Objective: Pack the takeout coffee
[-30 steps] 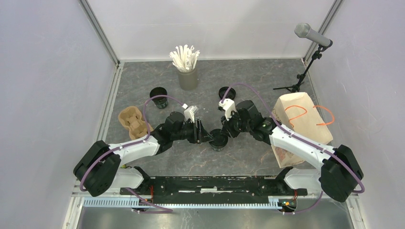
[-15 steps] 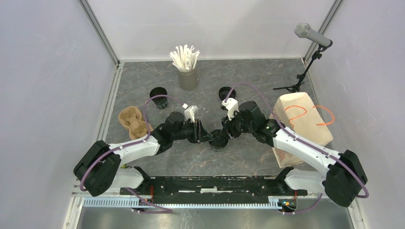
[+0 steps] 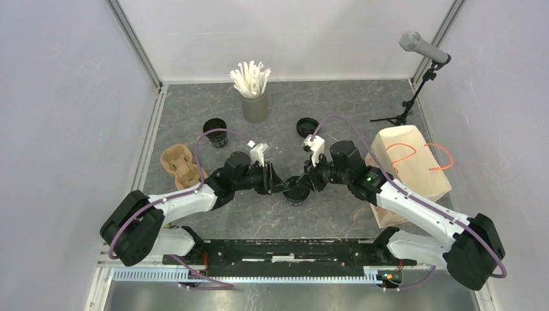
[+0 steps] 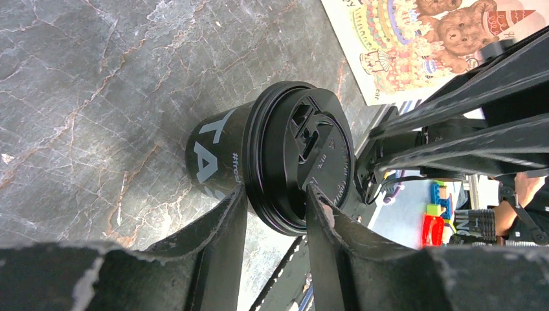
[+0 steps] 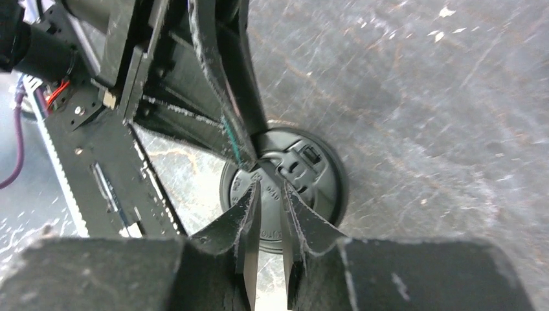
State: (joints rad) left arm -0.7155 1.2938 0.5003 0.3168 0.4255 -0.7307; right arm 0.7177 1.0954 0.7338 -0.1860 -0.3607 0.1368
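Note:
A black takeout coffee cup (image 3: 297, 194) with a lid stands near the table's middle. In the left wrist view it shows white lettering on its wall (image 4: 213, 152) and a round black lid (image 4: 320, 146). My left gripper (image 4: 275, 194) is part open on it, one finger under the lid's rim and the other on the lid's top. My right gripper (image 5: 268, 188) hangs over the same lid (image 5: 314, 175), its tips on the top, jaws open by a narrow slit with nothing between them. An open black cup (image 3: 215, 131) stands at the back left. A loose black lid (image 3: 304, 125) lies behind the arms.
A grey cup of white straws (image 3: 254, 103) stands at the back. A brown pulp carrier (image 3: 180, 166) lies at the left. A paper bag (image 3: 409, 170) with orange handles lies at the right, and a microphone stand (image 3: 414, 78) behind it.
My right jaws widened, then narrowed again over the lid, and the right arm drew slightly to the right. My left jaws closed a little on the cup.

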